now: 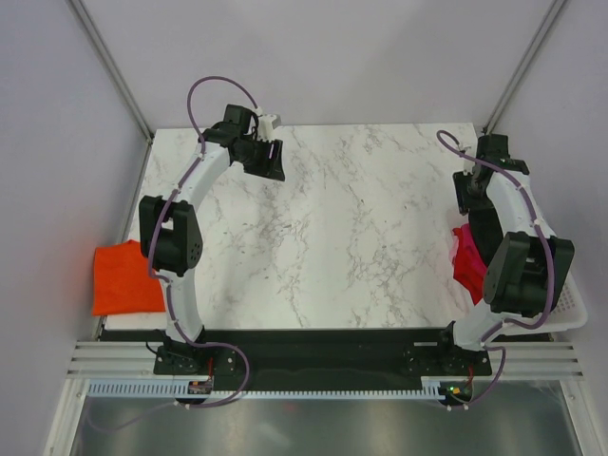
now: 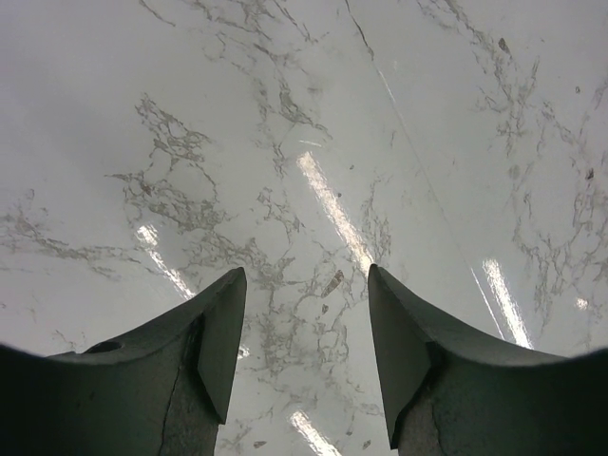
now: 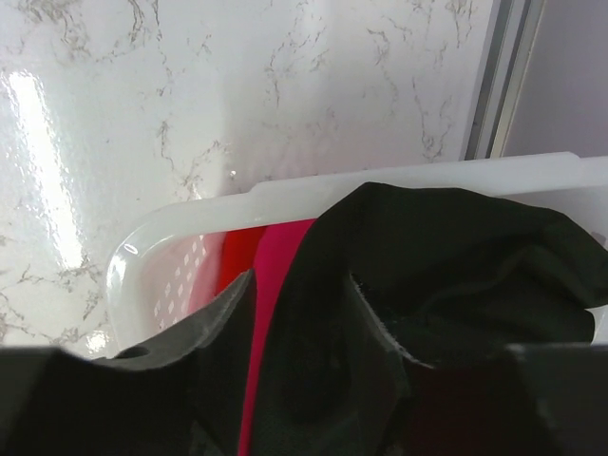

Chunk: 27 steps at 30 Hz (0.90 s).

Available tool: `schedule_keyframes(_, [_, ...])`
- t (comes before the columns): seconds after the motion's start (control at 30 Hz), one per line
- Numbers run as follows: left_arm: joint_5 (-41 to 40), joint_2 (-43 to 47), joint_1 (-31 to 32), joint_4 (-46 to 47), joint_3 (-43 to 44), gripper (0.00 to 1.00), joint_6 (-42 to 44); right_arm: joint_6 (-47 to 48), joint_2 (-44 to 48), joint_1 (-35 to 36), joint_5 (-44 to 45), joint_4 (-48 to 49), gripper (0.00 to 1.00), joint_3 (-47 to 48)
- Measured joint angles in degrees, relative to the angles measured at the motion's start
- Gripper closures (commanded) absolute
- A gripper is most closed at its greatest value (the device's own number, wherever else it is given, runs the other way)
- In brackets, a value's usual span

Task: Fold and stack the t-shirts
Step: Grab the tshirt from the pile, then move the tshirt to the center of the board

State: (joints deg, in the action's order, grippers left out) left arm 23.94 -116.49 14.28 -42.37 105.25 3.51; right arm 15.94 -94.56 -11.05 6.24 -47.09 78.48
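While my right pincer is down in the basket: the step in hand, as I judge it, is fetching the black t-shirt [image 3: 456, 256] out onto the table [image 1: 361, 237] for folding.
Right pincer [image 3: 302, 285]: my fingers stand somewhat apart with black cloth filling the gap. I cannot tell whether they bite it or it only drapes there.
Black t-shirt: bunched in the white basket [image 3: 190, 214] at the table's right edge, lying over the magenta one.
Magenta t-shirt [image 3: 285, 249]: under the black one, showing as a strip beside my finger. A red strip of cloth lies next to it against the basket wall.
Orange t-shirt [image 1: 123, 277]: lying flat on the table's near-left corner, near my left arm's base. It looks folded already.
Doing it well: I should pinch only black cloth, near a shoulder or the collar. Then I should lift straight up until it clears the rim, so the magenta shirt is not dragged along, and carry it to the bare middle of the marble.
Right arm pose: elbow folded back toward the near edge, wrist tipped down over the basket.
Left arm pose: stretched to the far-left corner of the table, well apart from every shirt.
Left pincer [image 2: 306, 275]: spread and empty, pointing down at bare marble.
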Motion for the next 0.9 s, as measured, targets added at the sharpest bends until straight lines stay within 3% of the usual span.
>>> schedule_keyframes(0.1, [-0.5,0.0,0.0,0.0,0.0,0.39,0.1,0.2,0.0,0.0,0.3,-0.1,0.76,0.0])
schedule_keyframes(0.13, [-0.6,0.0,0.0,0.0,0.0,0.39,0.1,0.0,0.0,0.0,0.4,-0.2,0.91,0.0])
schedule_keyframes(0.2, [-1.0,0.0,0.0,-0.1,0.0,0.39,0.2,0.1,0.0,0.0,1.1,-0.2,1.00,0.0])
schedule_keyframes(0.47, [-1.4,0.0,0.0,-0.8,0.4,0.37,0.2,0.9,4.0,0.1,3.9,-0.1,1.00,2.3])
schedule_keyframes(0.63, [-2.4,0.0,0.0,-0.8,1.6,0.35,0.2,5.7,11.5,2.1,4.3,2.6,1.00,10.7])
schedule_keyframes(0.73, [-4.0,0.0,0.0,-0.8,1.7,0.35,0.2,9.6,15.8,5.9,2.4,6.2,1.00,16.4])
schedule_keyframes(0.9, [-7.6,2.5,0.0,-0.7,0.0,0.35,0.2,16.2,19.5,18.2,-0.9,9.9,1.00,23.2])
